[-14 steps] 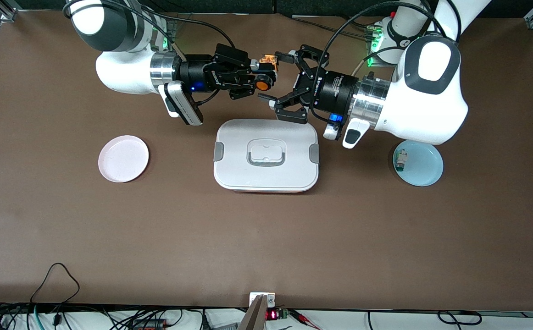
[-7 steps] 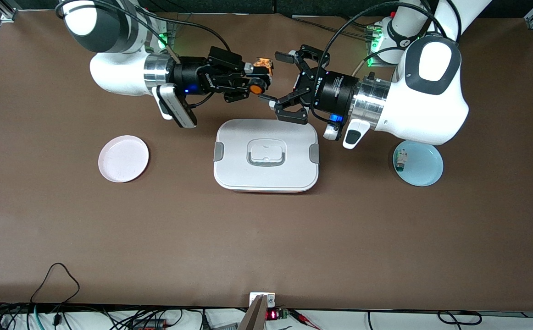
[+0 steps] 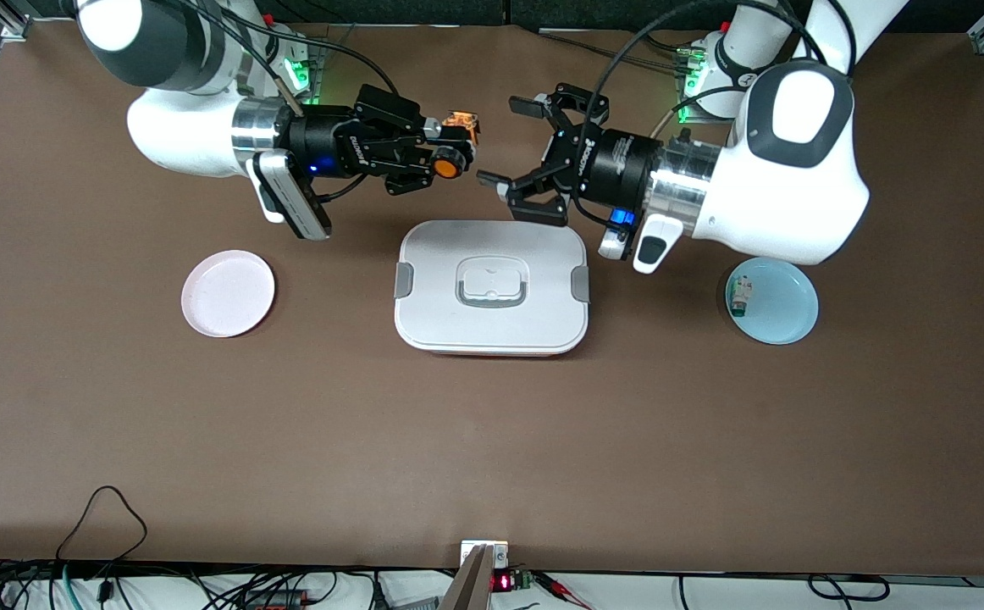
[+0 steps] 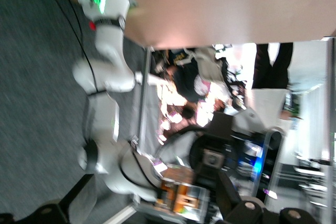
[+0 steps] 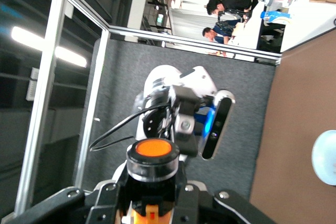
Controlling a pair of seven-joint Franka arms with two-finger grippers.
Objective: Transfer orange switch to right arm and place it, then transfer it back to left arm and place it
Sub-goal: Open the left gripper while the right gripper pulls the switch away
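A: Right gripper point(image 3: 451, 146) is up over the bare table, just clear of the box point(image 3: 492, 286) on the arms' side, fingers clamped on the orange switch point(image 3: 446, 167).

B: In the right wrist view the switch's orange cap point(image 5: 153, 150) sits right between those fingers.

A: And the left gripper point(image 3: 516, 152)?

B: Facing it, fingers spread wide, nothing in them, a gap between the two. The box has a pink plate point(image 3: 228, 292) toward the right arm's end and a blue plate point(image 3: 773, 301) toward the left arm's.

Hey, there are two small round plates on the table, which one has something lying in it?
The light blue plate toward the left arm's end of the table: a small white-and-green part lies in it. The pink plate toward the right arm's end holds nothing.
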